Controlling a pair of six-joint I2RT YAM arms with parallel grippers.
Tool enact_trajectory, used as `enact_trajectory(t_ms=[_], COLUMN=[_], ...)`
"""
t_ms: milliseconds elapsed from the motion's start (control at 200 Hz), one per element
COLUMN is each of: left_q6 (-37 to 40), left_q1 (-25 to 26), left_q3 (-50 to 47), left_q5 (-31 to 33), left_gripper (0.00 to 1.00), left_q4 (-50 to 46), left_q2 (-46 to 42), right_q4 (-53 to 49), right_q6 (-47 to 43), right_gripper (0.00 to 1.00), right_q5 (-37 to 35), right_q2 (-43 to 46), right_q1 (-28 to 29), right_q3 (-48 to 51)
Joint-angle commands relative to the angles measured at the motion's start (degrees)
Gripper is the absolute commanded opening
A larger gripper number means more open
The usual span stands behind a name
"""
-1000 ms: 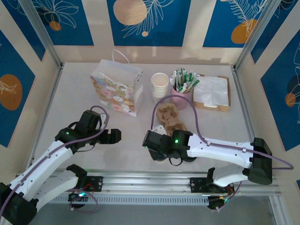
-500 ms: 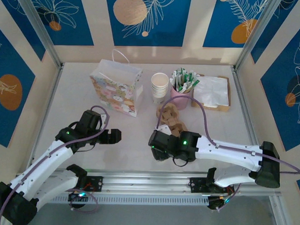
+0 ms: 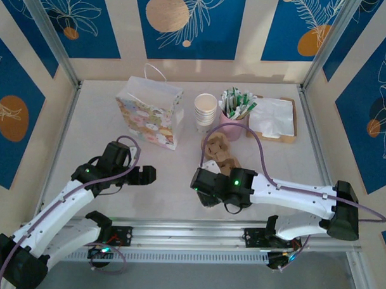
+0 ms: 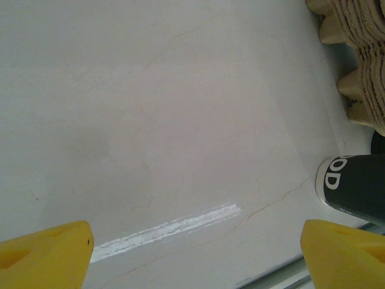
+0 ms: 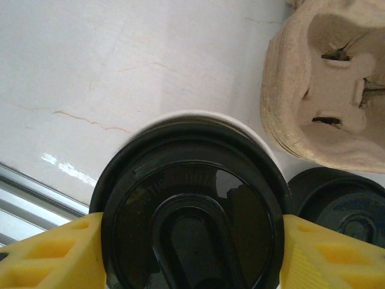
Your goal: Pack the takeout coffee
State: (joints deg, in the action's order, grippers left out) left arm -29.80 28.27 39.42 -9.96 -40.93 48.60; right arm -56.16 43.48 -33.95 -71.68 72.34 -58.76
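My right gripper [image 3: 204,186] is shut on a takeout coffee cup with a black lid [image 5: 189,211], its yellow fingers [image 5: 51,256] pressing the lid's two sides. The cup hangs low over the table, just in front of a stack of brown pulp cup carriers [image 3: 219,155] [image 5: 328,96]. A second black lid [image 5: 343,205] lies beside the held cup. My left gripper [image 3: 147,174] is open over bare table [image 4: 180,108], with a black-sleeved cup [image 4: 352,186] off to its right. The patterned paper bag [image 3: 149,114] stands upright at the back left.
A stack of white paper cups [image 3: 205,110], a pink cup of sugar sticks [image 3: 233,117] and a tray of napkins [image 3: 273,119] stand at the back. A metal rail [image 3: 190,236] runs along the near edge. Frame posts stand at the back corners.
My right gripper has shifted slightly right with the cup. The left arm has not moved.
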Motion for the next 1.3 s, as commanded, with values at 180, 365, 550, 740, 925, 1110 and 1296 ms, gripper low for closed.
enact_trajectory(t_ms=[180, 365, 550, 740, 925, 1110, 1296], left_q6=[0.5, 0.5, 0.6, 0.6, 0.5, 0.5, 0.6], left_q1=[0.5, 0.5, 0.5, 0.5, 0.5, 0.5, 0.5], left_q3=[0.6, 0.6, 0.7, 0.7, 0.7, 0.7, 0.6], left_q5=[0.7, 0.8, 0.7, 0.6, 0.6, 0.7, 0.8], left_gripper=[0.89, 0.89, 0.89, 0.89, 0.89, 0.89, 0.89], left_q4=[-0.3, -0.3, -0.3, -0.3, -0.3, -0.4, -0.3], left_q2=[0.0, 0.0, 0.0, -0.1, -0.1, -0.1, -0.1], right_q4=[-2.6, -0.3, 1.8, 0.5, 0.4, -1.5, -1.5], right_q6=[-2.4, -2.1, -2.0, -1.3, -1.0, -0.6, -0.5], right_gripper=[0.54, 0.55, 0.55, 0.54, 0.54, 0.54, 0.55], right_q5=[-2.8, -0.6, 2.2, 2.2, 2.4, 1.0, -0.1], right_q2=[-1.4, -1.0, -0.9, -1.3, -1.4, -2.0, -1.2], right_q1=[0.6, -0.4, -1.5, -1.8, -1.7, -0.9, -0.8], right_q3=[-3.2, -1.1, 0.5, 0.8, 1.3, 0.2, -0.2])
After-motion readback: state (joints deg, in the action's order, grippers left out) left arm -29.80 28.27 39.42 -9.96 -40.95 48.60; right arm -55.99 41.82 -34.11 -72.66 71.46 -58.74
